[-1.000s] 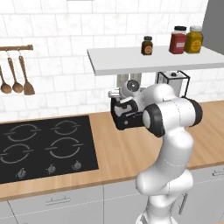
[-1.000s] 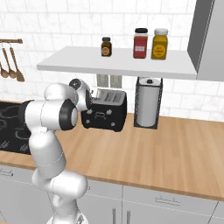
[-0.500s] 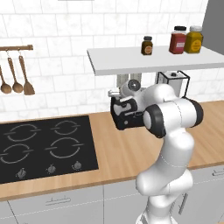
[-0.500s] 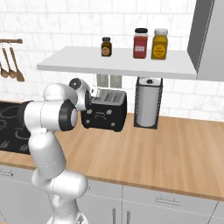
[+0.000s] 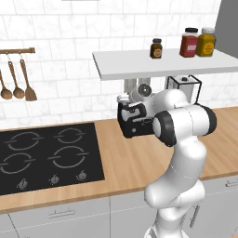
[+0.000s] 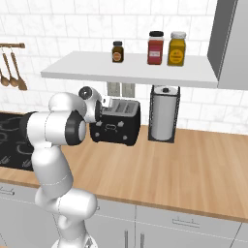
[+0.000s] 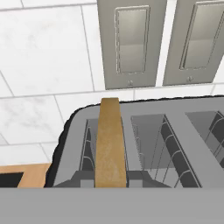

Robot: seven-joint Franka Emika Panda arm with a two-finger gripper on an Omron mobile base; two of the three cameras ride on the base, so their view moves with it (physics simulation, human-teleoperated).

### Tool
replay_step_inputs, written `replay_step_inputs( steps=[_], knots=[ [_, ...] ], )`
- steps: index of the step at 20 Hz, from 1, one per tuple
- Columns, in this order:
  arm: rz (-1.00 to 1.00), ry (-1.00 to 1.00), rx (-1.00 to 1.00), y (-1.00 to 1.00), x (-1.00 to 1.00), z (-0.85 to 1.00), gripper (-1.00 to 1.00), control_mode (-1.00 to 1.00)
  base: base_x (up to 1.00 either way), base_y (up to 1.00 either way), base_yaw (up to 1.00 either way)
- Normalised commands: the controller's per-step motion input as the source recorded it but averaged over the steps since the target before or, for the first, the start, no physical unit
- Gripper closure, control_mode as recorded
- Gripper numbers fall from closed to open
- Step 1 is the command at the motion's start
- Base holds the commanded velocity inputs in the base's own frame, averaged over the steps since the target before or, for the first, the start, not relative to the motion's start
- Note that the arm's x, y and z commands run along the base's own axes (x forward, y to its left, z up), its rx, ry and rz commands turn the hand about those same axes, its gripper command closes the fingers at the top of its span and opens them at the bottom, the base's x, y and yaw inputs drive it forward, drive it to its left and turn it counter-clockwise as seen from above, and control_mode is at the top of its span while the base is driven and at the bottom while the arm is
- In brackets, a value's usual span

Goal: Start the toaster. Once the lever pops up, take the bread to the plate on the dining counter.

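Standing upright in the left slot of the black toaster (image 7: 144,144), the bread (image 7: 111,144) is a thin tan slice, light, stiff and crumbly; its upper edge looks the best hold. The toaster sits on the wooden counter (image 6: 184,164). The pincer's grip cannot be told.

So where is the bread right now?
The bread stands upright in the leftmost slot of the toaster in the hand view. The toaster sits on the wooden counter against the tiled wall, left of the paper towel stand.
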Motion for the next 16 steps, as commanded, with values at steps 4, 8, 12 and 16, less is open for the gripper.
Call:
replay_step_inputs(
  steps=[4, 8, 12, 16],
  knots=[
    [0.00, -0.02, 0.00, 0.00, 0.00, 0.00, 1.00, -1.00, 0.00, 0.00, 0.00],
    [0.00, -0.06, 0.00, 0.00, 0.00, 0.00, 1.00, -1.00, 0.00, 0.00, 0.00],
    [0.00, -0.09, 0.00, 0.00, -0.04, 0.00, 1.00, -1.00, 0.00, 0.00, 0.00],
    [0.00, -0.16, 0.00, 0.06, -0.13, 0.05, 1.00, -1.00, 0.00, 0.00, 0.00]
  ],
)
